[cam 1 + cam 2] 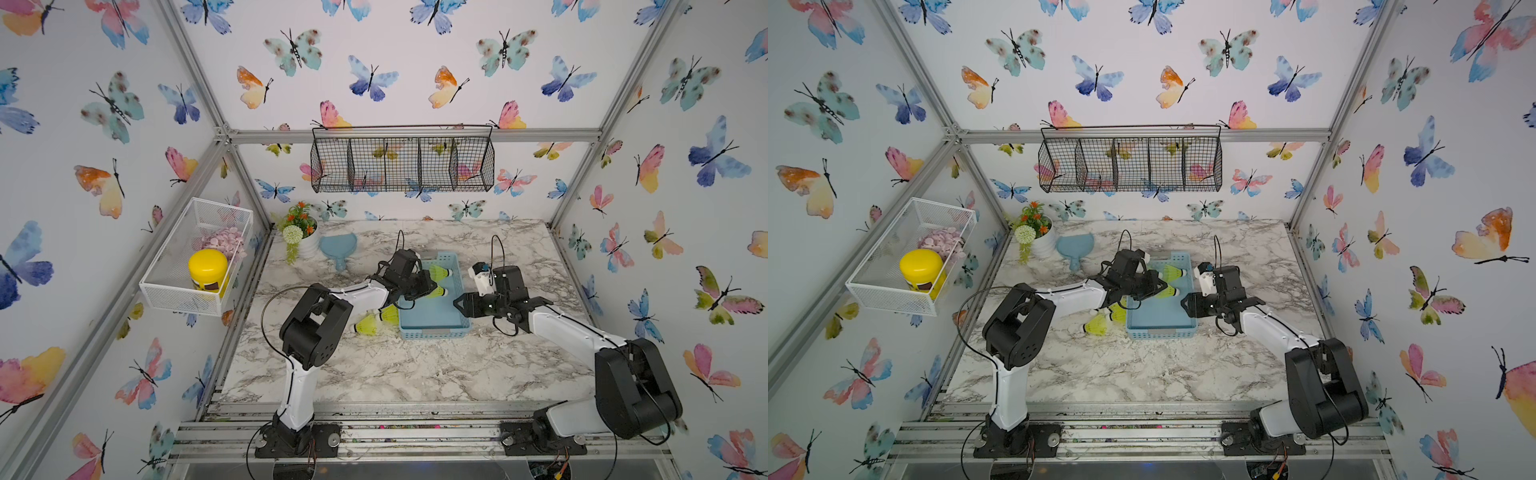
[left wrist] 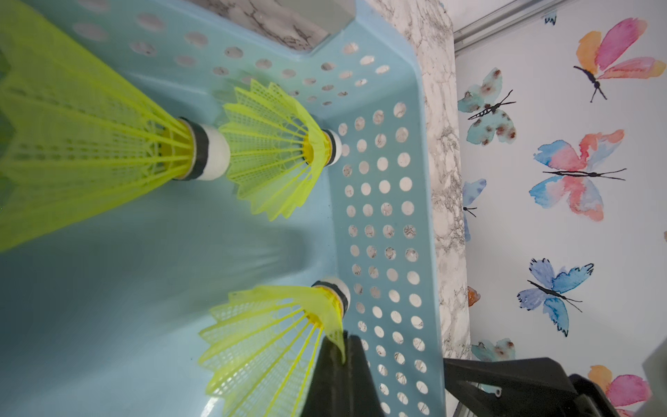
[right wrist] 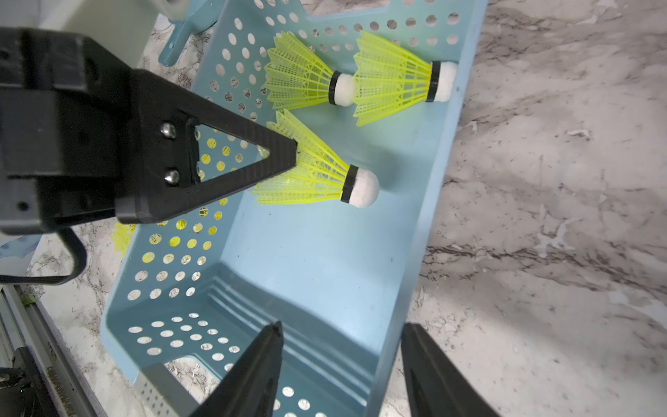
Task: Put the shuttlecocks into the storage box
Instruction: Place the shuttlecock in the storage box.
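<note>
Placement step in hand. My left gripper [image 3: 288, 159] is over the storage box [image 3: 317, 274], its pincer pressed together on the skirt edge of the held shuttlecock [image 3: 325, 177], whose cork points toward the long side wall. I cannot tell whether it rests on the box floor yet.

Two more shuttlecocks lie at the far end of the box, the first [image 3: 303, 77] with its cork touching the skirt of the second [image 3: 393, 77]. A loose pair [image 1: 368, 325] [image 1: 390, 313] lies on the marble table [image 1: 374, 365] just beside the box, partly under the left arm. Any others are hidden from me.

The right gripper [image 3: 343, 326] has its pincer spread, one finger inside the box and one outside, straddling the long wall without clamping it.

Next move, as I judge it: let go, lift straight so the skirt doesn't snag, then reach for the loose pair.

Writing: none legible. The yellow-lidded jar [image 1: 208, 270] in the white mesh basket [image 1: 174, 291] has a dark label, too small to read.
</note>
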Tool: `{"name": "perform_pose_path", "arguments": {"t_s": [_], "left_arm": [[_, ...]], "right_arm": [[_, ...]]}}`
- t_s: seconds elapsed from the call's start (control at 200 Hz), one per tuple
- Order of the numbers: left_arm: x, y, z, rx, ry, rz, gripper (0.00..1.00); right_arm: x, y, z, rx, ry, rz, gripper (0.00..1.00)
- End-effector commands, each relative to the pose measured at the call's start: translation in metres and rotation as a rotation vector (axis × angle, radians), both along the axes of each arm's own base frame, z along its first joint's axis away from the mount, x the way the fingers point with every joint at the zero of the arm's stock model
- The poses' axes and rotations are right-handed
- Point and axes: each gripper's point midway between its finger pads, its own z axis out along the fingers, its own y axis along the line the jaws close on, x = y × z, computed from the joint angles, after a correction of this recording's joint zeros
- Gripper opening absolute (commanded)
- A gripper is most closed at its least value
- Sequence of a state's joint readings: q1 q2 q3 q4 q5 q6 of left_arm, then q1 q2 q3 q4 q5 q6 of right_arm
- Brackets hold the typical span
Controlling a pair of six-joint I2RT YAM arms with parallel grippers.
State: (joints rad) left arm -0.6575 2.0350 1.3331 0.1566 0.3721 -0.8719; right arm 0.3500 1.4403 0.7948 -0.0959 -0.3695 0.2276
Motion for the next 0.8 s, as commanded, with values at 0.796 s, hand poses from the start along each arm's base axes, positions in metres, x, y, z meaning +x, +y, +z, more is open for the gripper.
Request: {"name": "perform_pose_path", "arguments": {"t_s": [0.796], "left_arm": [[0.014, -0.03, -0.022, -0.1, 0.049, 0.025, 0.0]], "right_arm": [[-0.007, 0.004, 0.003, 0.022, 0.006, 0.038, 0.59]]}}
